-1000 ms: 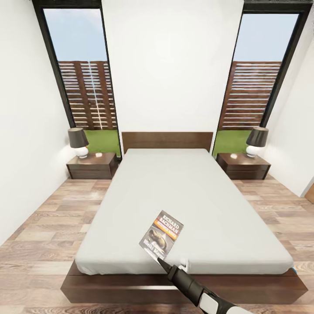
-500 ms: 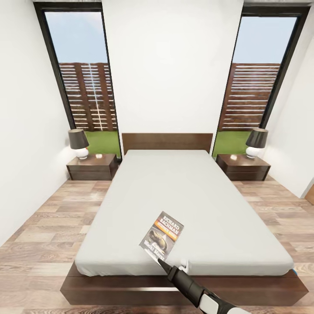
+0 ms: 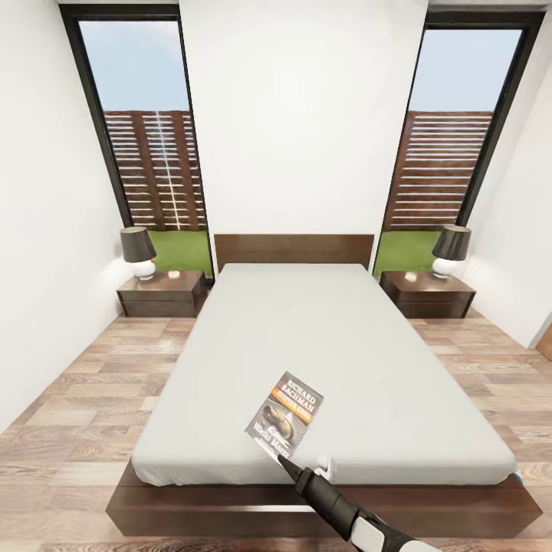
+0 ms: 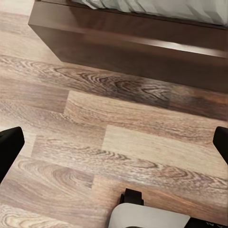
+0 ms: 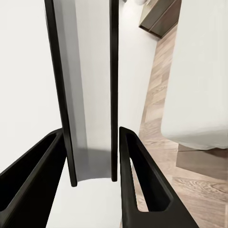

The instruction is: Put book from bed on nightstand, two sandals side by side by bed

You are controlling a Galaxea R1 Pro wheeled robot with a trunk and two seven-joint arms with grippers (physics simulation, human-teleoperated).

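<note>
The book point(image 3: 285, 414) is held in the air near the foot of the pale grey bed point(image 3: 307, 337), its dark cover with orange and white lettering facing up. My right gripper point(image 3: 285, 462) meets its near edge. In the right wrist view the book point(image 5: 90, 85) is seen edge-on with both black fingers point(image 5: 137, 180) pressed against its covers, so the gripper is shut on it. My left gripper point(image 4: 114, 142) is open and hangs over the wood floor beside the bed frame point(image 4: 128, 42). A bright blue sliver point(image 3: 519, 477) peeks past the bed's near right corner; I cannot tell whether it is a sandal.
Two dark nightstands flank the headboard, one at the left point(image 3: 161, 291) and one at the right point(image 3: 428, 293). Each carries a lamp point(image 3: 138, 249) and a small white item. Wood floor runs along both sides of the bed. Tall windows stand behind.
The whole head view has shifted very slightly since a second ago. The book and the right gripper keep the same place relative to the bed.
</note>
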